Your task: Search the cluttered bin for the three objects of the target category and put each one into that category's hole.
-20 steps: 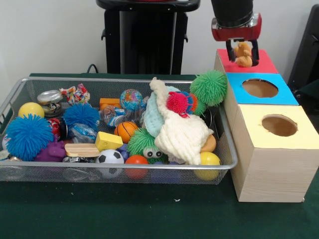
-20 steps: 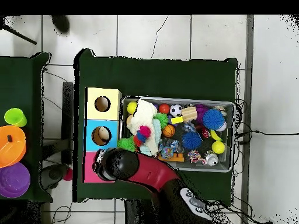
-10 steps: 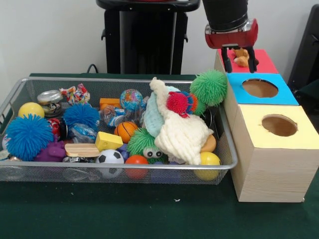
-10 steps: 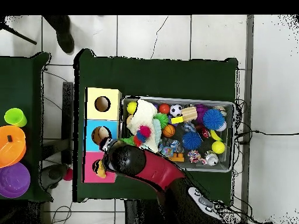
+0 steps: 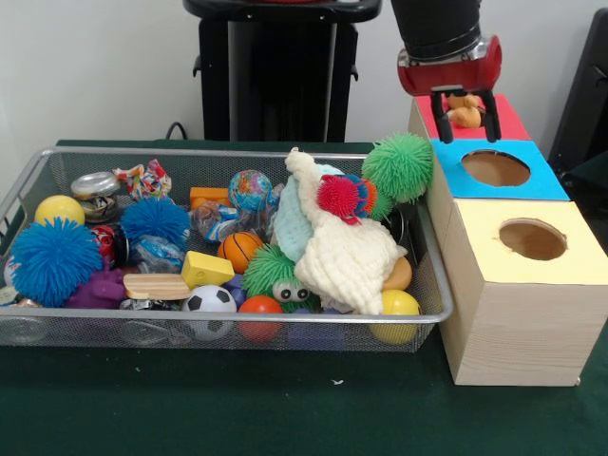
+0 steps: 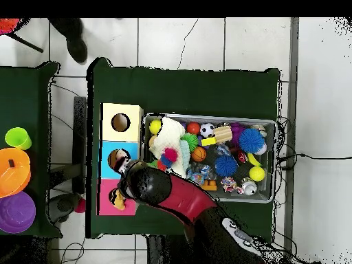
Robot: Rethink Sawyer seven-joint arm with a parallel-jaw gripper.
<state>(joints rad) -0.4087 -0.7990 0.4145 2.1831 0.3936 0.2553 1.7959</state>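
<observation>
The wire mesh bin [image 5: 237, 313] is full of toys. A green puffer ball [image 5: 397, 167] rests on its right rim beside the boxes. Other hairy balls in the bin are two blue ones [image 5: 52, 258] [image 5: 155, 218] and a small pink one [image 5: 337, 197]. The red-topped box [image 5: 505, 121] stands at the far right. A small orange soft thing [image 5: 465, 113] sits on it and hides the hole; it also shows in the overhead view [image 6: 120, 200]. My gripper [image 5: 465, 123] hangs open just above it, fingers apart on either side. In the overhead view the arm [image 6: 146, 184] hides the gripper.
A blue-topped box [image 5: 494, 169] and a yellow-topped box [image 5: 532, 239] stand in front of the red one, each with a round hole. A cream knitted cloth [image 5: 347, 252], a football [image 5: 209, 300], yellow balls and other toys fill the bin. Coloured bowls [image 6: 14, 172] stand on a side table.
The gripper stayed open by the orange thing on the red box and moved a little sideways. The orange thing stayed on the red box.
</observation>
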